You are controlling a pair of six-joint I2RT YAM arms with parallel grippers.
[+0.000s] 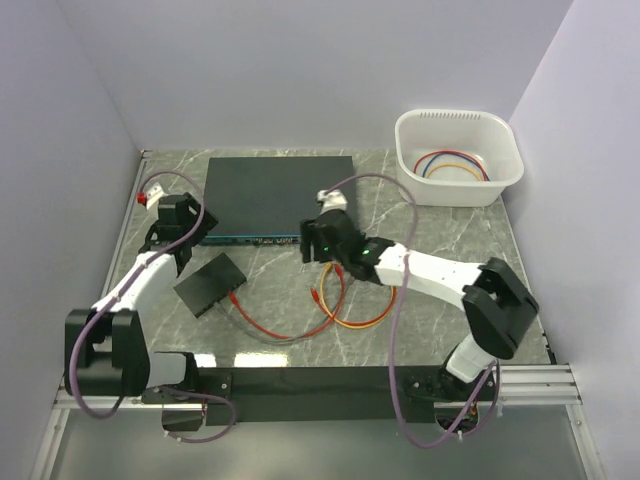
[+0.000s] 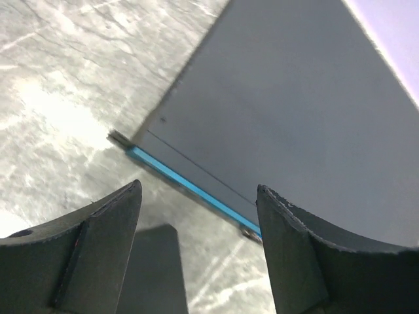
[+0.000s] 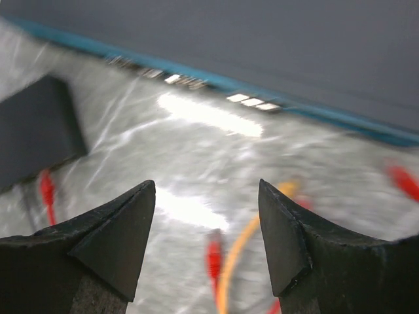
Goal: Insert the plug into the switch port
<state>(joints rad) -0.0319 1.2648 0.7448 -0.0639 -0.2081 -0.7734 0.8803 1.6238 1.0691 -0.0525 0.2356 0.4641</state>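
The left tool [image 2: 198, 196] and the right tool [image 3: 205, 190] are both released and empty. The left hangs over the left front corner of the switch [image 1: 278, 195], the right just before its front edge. The switch is a large, flat, dark grey box with small sockets along its teal-blue front edge, and it lies far back on the counter [image 1: 450, 250]. In front of it lie a red plug [image 3: 213, 252], an orange cable [image 1: 370, 318] and a black slab [image 1: 210, 283].

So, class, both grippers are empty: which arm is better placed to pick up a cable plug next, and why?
Likely right. The right gripper hangs open above the red plug and orange cable, facing the switch. The left gripper faces the switch's corner, no plug in view.
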